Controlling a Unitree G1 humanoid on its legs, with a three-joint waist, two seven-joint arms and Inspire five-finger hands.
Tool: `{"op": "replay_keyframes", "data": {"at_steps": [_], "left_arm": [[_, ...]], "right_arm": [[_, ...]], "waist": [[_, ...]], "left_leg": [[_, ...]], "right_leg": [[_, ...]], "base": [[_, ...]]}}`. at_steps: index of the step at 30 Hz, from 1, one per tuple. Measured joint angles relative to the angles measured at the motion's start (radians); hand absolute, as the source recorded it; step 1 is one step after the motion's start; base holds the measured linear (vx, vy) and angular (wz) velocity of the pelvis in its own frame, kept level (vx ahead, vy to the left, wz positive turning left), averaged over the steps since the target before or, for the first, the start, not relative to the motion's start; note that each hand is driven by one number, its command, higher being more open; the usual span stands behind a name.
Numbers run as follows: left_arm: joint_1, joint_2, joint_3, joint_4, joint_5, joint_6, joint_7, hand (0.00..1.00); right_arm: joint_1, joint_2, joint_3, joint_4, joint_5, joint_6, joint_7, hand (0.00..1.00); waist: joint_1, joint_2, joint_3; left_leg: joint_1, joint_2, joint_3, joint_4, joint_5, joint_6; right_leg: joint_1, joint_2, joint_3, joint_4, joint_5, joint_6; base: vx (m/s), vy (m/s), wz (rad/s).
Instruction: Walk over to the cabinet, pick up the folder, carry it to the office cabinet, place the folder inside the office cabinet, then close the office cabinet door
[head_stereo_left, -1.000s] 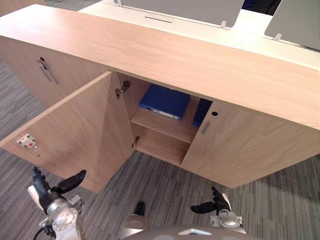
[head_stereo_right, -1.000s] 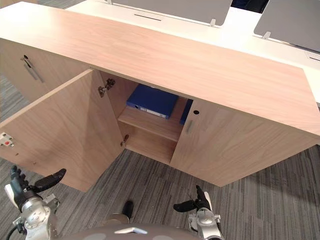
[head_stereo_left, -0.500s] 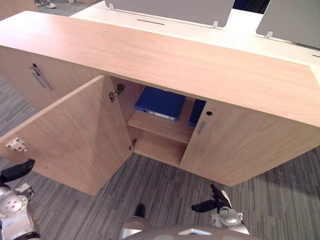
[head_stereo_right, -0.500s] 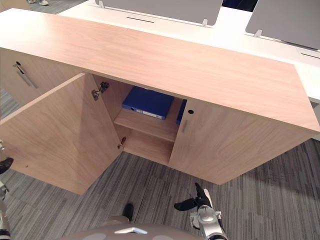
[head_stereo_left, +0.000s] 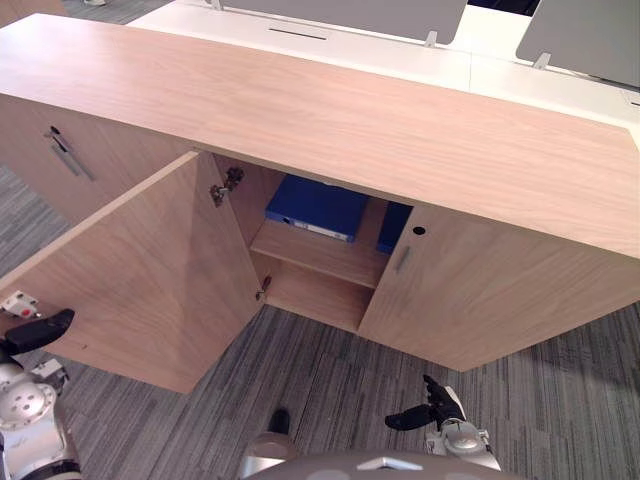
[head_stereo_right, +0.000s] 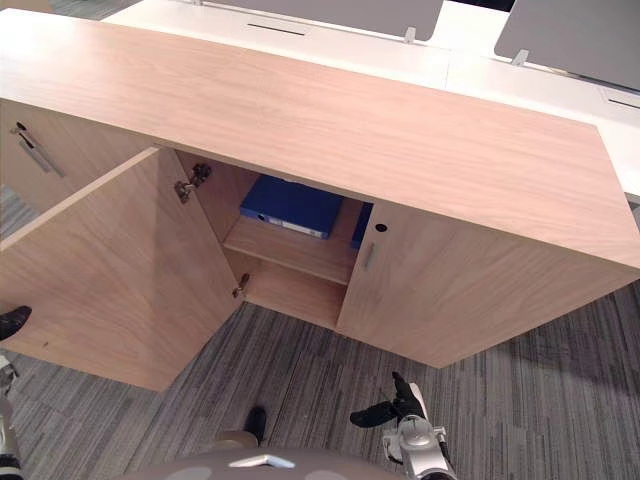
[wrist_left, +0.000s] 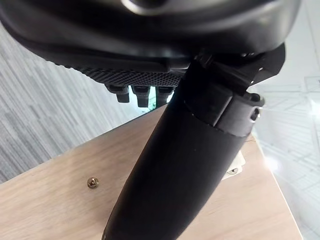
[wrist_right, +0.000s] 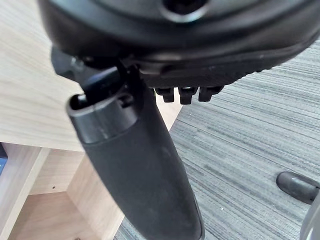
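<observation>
- Plainly the blue folder (head_stereo_left: 315, 208) lies flat on the upper shelf (head_stereo_left: 330, 258) inside the office cabinet (head_stereo_left: 400, 130), its spine towards the opening. Another blue item (head_stereo_left: 394, 226) stands just right of it, half hidden behind the closed right door.
- It looks like a stiff board binder, probably fairly heavy if full, with smooth covers that could slip. The best hold would be across the spine, thumb on top and fingers beneath. It sits well back, so it should not foul the door.
- What remains to handle is the open left door (head_stereo_left: 150, 270), a rigid panel on hinges (head_stereo_left: 225, 187) that should be light to swing. A push near its free edge, far from the hinges, would move it most easily.
- The left hand (head_stereo_left: 35, 332) is at that free edge, beside the white catch (head_stereo_left: 20, 303). Its thumb lies straight over the wood and its fingers seem uncurled, though little of them shows; it holds nothing.
- The right hand (head_stereo_left: 425, 412) hangs low over the carpet (head_stereo_left: 330, 370) at near right, loosely spread and empty.
</observation>
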Motion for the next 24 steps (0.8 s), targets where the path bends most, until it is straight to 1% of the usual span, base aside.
{"op": "replay_keyframes", "data": {"at_steps": [2, 6, 10, 12, 15, 16, 19, 20, 22, 24], "left_arm": [[0.003, -0.001, -0.02, 0.016, -0.012, 0.0, 0.001, 1.0], [0.012, -0.018, -0.051, 0.016, -0.028, -0.004, -0.002, 1.0], [0.023, -0.101, -0.059, 0.012, -0.038, -0.01, -0.01, 1.0], [0.033, -0.138, -0.067, 0.012, -0.04, -0.01, -0.017, 1.0], [0.062, -0.181, -0.081, 0.012, -0.058, -0.01, -0.025, 1.0], [0.07, -0.199, -0.086, 0.012, -0.059, -0.01, -0.026, 1.0], [0.096, -0.228, -0.111, 0.013, -0.069, -0.01, -0.02, 1.0], [0.102, -0.234, -0.121, 0.013, -0.077, -0.01, -0.019, 1.0], [0.115, -0.244, -0.135, 0.013, -0.079, -0.01, -0.017, 1.0], [0.13, -0.254, -0.159, 0.013, -0.079, -0.01, -0.015, 1.0]], "right_arm": [[0.001, 0.0, 0.001, 0.0, 0.0, -0.001, 0.0, 1.0], [0.014, 0.001, 0.001, 0.003, 0.0, 0.0, 0.0, 1.0], [0.025, 0.001, 0.0, 0.003, 0.0, 0.003, 0.0, 1.0], [0.032, 0.001, -0.002, 0.003, 0.0, 0.003, 0.0, 1.0], [0.034, 0.001, -0.004, 0.003, -0.001, 0.006, 0.0, 1.0], [0.034, 0.001, -0.006, 0.003, -0.001, 0.006, 0.0, 1.0], [0.028, 0.001, -0.01, 0.001, -0.001, 0.006, 0.0, 1.0], [0.024, 0.0, -0.01, 0.001, -0.001, 0.006, 0.0, 1.0], [0.009, 0.002, -0.009, 0.001, -0.001, 0.006, 0.0, 1.0], [-0.006, 0.006, -0.008, 0.001, -0.001, 0.005, 0.0, 1.0]], "waist": [[-0.001, 0.013, -0.005], [-0.005, 0.019, -0.009], [-0.014, 0.021, -0.013], [-0.015, 0.017, -0.016], [-0.016, 0.004, -0.023], [-0.015, -0.001, -0.027], [-0.013, -0.006, -0.03], [-0.013, -0.012, -0.033], [-0.012, -0.005, -0.028], [-0.012, 0.001, -0.026]], "left_leg": [[0.0, 0.011, 0.006, 0.0, -0.002, 0.0], [-0.002, 0.015, 0.006, -0.001, -0.006, -0.002], [-0.016, 0.016, 0.007, -0.001, 0.01, -0.005], [-0.016, 0.015, 0.007, -0.001, 0.011, -0.005], [-0.02, 0.008, 0.007, 0.0, 0.008, -0.004], [-0.021, 0.002, 0.007, 0.0, 0.007, -0.004], [-0.02, -0.014, 0.008, 0.0, 0.005, 0.004], [-0.02, -0.018, 0.008, 0.001, 0.005, 0.005], [-0.019, -0.021, 0.008, 0.001, 0.004, 0.006], [-0.014, -0.02, 0.01, 0.001, 0.004, 0.006]], "right_leg": [[-0.009, 0.007, 0.008, 0.009, 0.01, -0.006], [-0.013, 0.012, 0.01, 0.006, 0.015, -0.007], [-0.023, 0.011, 0.008, -0.015, 0.004, -0.012], [-0.023, 0.01, 0.008, -0.014, -0.002, -0.004], [-0.025, 0.004, 0.009, -0.015, -0.008, 0.002], [-0.025, -0.002, 0.008, -0.013, -0.006, 0.008], [-0.023, -0.013, 0.007, -0.01, -0.008, 0.015], [-0.022, -0.017, 0.007, -0.009, -0.006, 0.018], [-0.021, -0.02, 0.009, -0.007, -0.001, 0.025], [-0.021, -0.021, 0.011, 0.002, 0.002, 0.027]], "base": [[-0.06, 0.018, -0.12], [-0.11, 0.005, -0.05], [-0.11, -0.001, -0.02], [-0.03, -0.002, 0.01], [0.02, 0.003, 0.01], [0.07, 0.009, 0.04], [0.1, 0.007, 0.03], [0.11, 0.025, 0.05], [0.06, 0.023, 0.04], [0.0, 0.0, 0.0]]}}
